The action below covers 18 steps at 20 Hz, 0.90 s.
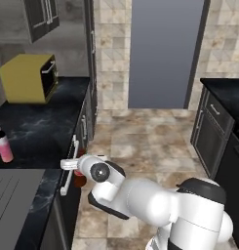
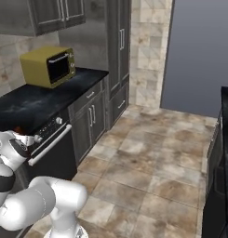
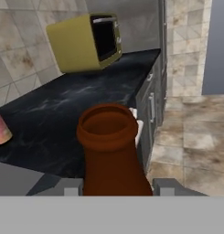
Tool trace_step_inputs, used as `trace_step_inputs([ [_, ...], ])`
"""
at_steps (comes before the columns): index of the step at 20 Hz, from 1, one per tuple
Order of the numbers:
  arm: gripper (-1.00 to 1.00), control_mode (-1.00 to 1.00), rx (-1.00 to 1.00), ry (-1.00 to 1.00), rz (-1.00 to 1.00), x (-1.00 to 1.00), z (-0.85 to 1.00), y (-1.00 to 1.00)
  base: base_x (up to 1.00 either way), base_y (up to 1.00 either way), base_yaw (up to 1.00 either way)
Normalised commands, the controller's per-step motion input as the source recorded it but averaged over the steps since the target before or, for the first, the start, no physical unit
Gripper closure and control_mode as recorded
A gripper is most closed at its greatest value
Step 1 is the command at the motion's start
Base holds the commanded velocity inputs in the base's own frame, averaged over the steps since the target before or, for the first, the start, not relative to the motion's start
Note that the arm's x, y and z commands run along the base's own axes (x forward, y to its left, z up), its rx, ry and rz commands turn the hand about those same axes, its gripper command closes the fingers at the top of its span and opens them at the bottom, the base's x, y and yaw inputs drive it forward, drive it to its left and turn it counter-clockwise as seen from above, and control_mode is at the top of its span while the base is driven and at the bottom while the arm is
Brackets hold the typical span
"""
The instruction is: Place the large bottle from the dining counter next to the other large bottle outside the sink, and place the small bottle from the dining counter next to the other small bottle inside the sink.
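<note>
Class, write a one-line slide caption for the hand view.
Gripper holds a brown bottle beside the black counter, yellow microwave behind.

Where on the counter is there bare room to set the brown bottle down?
Bare black counter lies between the yellow microwave and the pink bottle. It is tighter near the sink. The jaws hold the brown bottle.

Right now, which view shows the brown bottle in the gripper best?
The hand view: the brown bottle rises between the gripper fingertips, its open mouth and neck plain. In the left base view just a dark reddish sliver peeks from behind the arm. In the right base view I cannot make it out.
</note>
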Motion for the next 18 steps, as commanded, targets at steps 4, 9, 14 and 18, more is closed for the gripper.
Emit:
trace_step_inputs([
  [4, 1.0, 1.0, 0.0, 0.0, 0.0, 0.0, 0.0, 0.0, 0.0, -0.19, 0.05],
  [9, 1.0, 1.0, 0.0, 0.0, 0.0, 0.0, 0.0, 0.0, 0.0, -0.49, 0.01],
  [14, 1.0, 1.0, 0.0, 0.0, 0.0, 0.0, 0.0, 0.0, 0.07, -0.33, 0.06],
  [18, 1.0, 1.0, 0.0, 0.0, 0.0, 0.0, 0.0, 0.0, 0.22, 0.0, 0.13],
])
